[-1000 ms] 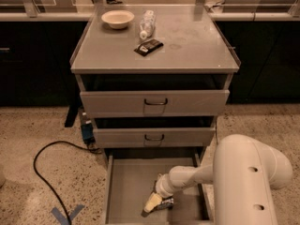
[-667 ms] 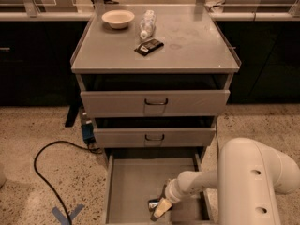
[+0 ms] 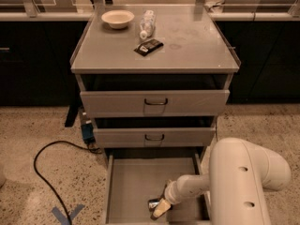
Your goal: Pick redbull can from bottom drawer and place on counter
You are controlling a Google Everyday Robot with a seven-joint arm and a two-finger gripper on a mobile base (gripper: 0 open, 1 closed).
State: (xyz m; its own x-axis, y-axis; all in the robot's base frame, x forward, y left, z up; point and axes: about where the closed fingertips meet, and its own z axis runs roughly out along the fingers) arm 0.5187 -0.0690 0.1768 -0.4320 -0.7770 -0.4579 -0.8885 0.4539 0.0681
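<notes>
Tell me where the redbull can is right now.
In the camera view, the redbull can lies in the open bottom drawer, near its front edge right of centre, directly beside the gripper inside that drawer.

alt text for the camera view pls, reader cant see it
The robot's gripper is low in the open bottom drawer, at the redbull can near the drawer's front. Above, the counter holds a bowl, a clear bottle and a black packet.
</notes>
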